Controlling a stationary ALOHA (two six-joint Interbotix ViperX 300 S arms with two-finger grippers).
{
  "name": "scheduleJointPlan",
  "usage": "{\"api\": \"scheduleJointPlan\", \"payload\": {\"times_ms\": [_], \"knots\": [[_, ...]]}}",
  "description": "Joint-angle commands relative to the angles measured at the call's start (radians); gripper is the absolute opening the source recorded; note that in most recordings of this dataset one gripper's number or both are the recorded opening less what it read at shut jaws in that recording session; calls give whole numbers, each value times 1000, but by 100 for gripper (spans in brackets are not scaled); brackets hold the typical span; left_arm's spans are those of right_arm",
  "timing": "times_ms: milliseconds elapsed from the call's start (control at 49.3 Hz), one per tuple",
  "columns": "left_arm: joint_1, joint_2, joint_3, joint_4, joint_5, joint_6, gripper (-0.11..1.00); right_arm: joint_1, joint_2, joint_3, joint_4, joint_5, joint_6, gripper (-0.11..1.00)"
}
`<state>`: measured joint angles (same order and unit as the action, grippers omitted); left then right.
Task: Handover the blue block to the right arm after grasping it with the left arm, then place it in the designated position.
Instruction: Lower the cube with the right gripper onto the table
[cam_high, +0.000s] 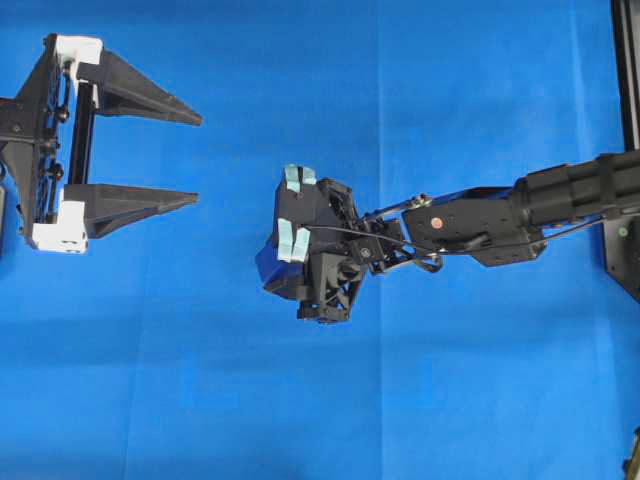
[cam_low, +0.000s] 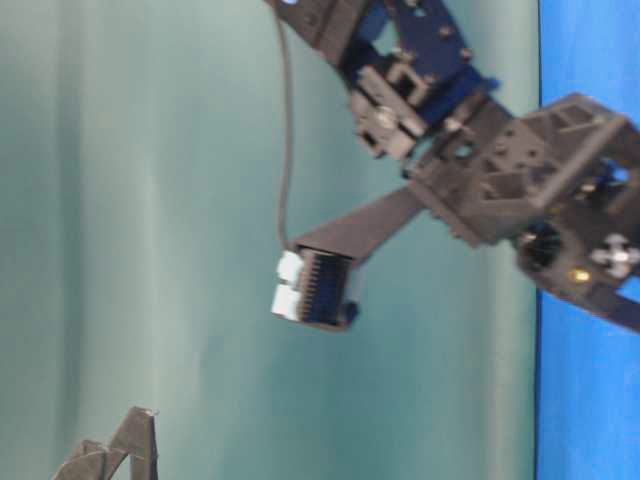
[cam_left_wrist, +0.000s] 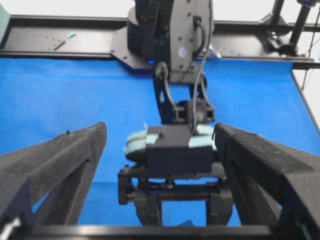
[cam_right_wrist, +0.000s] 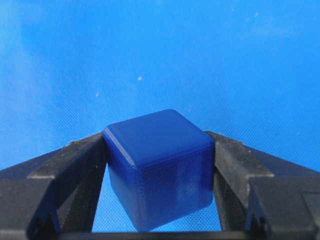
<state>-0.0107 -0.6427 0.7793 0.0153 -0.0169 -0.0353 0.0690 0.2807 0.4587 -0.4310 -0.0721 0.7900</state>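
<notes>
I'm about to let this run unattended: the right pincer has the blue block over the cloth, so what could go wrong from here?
1. The right pincer clamps the blue block only near its fingertips, so it might slip or twist during the move.
2. The open left pincer hangs high above the blue cloth; a swing toward it could clip it.

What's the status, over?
Left gripper open, empty. Right gripper shut on blue block, above the blue cloth. Nothing in the way.
</notes>
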Motion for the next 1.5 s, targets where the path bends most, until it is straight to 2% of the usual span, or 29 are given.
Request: {"api": "scheduleJointPlan", "payload": {"times_ms": [0,345,1156,1318,1359,1481], "knots": [[2,-14,-14,2,-3,0,93,0,-3,-21,14,-25,0,55],[3,-15,-12,0,-3,0,93,-5,54,-49,26,-35,0,55],[3,-15,-12,0,-3,0,93,-3,55,-46,26,-31,-2,55],[3,-15,-12,2,-3,-2,93,-3,55,-49,26,-29,-2,93],[3,-15,-12,2,-3,-2,93,-3,55,-51,26,-29,-2,94],[3,-15,-12,2,-3,0,93,-3,55,-51,28,-29,-2,82]]}}
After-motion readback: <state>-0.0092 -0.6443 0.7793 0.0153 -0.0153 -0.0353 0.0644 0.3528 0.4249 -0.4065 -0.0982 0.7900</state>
